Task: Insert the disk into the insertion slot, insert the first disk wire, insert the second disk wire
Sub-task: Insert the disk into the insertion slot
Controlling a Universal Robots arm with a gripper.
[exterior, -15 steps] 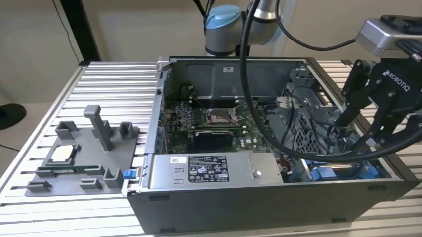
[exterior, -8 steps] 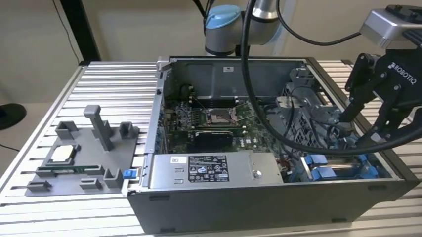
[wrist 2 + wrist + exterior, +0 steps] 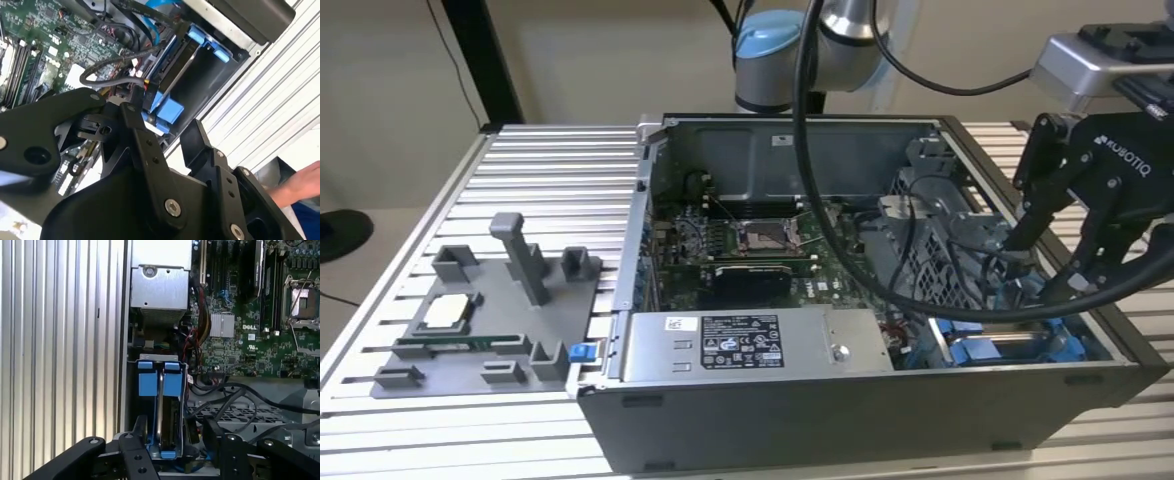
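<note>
On the slatted table [image 3: 547, 160], at nine o'clock from the case [image 3: 854, 400], sits a grey tray [image 3: 480, 320] of parts. Along the case's six o'clock edge lies the power supply [image 3: 747, 345]. At twelve o'clock, behind the case, stands the arm [image 3: 787, 45]. Its wrist hangs over the three o'clock side, and the hand [image 3: 1047, 275] tilts down into the four o'clock corner.

In that corner the disk [image 3: 160, 410] stands on edge, seated in the slot [image 3: 157, 358], with its blue frame showing at the end. In the first wrist view the hand [image 3: 175, 425] is spread apart, its fingers [image 3: 137, 440] straddling the disk, one on each side, gripping nothing. In the second wrist view a black wire [image 3: 107, 67] loops just beside one fingertip. I cannot tell whether they touch.
</note>
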